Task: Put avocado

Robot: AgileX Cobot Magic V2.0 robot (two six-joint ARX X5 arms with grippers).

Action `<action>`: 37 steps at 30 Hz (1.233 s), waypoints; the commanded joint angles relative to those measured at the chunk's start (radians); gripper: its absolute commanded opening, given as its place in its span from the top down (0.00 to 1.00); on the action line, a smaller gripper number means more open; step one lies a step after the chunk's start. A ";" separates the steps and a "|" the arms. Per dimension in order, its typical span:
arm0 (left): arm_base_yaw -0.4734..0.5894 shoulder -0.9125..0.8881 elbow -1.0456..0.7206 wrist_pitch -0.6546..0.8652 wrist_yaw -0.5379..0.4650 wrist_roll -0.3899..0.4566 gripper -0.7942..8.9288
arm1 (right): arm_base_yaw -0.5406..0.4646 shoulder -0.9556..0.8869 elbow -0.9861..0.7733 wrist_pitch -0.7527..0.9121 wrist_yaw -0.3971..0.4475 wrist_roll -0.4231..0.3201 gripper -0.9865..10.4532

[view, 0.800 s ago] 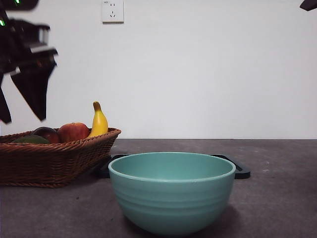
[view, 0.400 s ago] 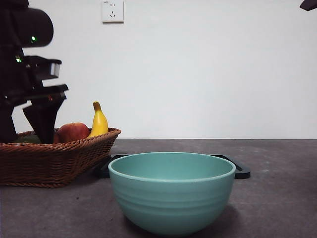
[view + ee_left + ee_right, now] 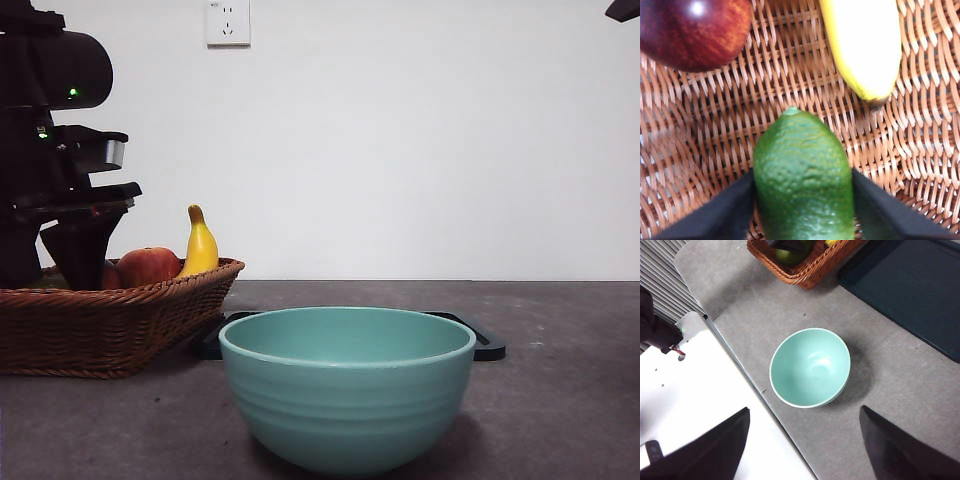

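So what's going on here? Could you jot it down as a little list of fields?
left gripper: down in the wicker basket, one black jaw at each side of the avocado
avocado: lying in the basket, not lifted
also in basket: banana, red apple
bowl: teal, empty, on the table
right gripper: open, high above the bowl, holding nothing

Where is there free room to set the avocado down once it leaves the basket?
The teal bowl is empty. Bare grey table surrounds it, up to the dark tray. The basket is crowded: the apple, banana, avocado and left gripper.
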 commanded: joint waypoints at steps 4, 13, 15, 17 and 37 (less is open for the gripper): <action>-0.008 0.009 0.024 -0.016 0.002 0.002 0.70 | 0.007 0.008 0.019 0.004 -0.002 0.008 0.61; -0.029 -0.158 0.043 -0.035 0.021 -0.002 0.70 | 0.007 0.008 0.019 0.004 -0.001 0.008 0.61; -0.043 -0.214 0.056 -0.059 0.045 -0.002 0.70 | 0.007 0.008 0.019 0.004 0.001 0.008 0.61; -0.065 -0.272 0.067 -0.090 0.094 -0.004 0.70 | 0.007 0.008 0.019 0.004 0.004 0.008 0.61; -0.551 -0.274 0.070 -0.049 0.238 -0.078 0.70 | 0.007 0.008 0.019 0.004 0.024 0.008 0.61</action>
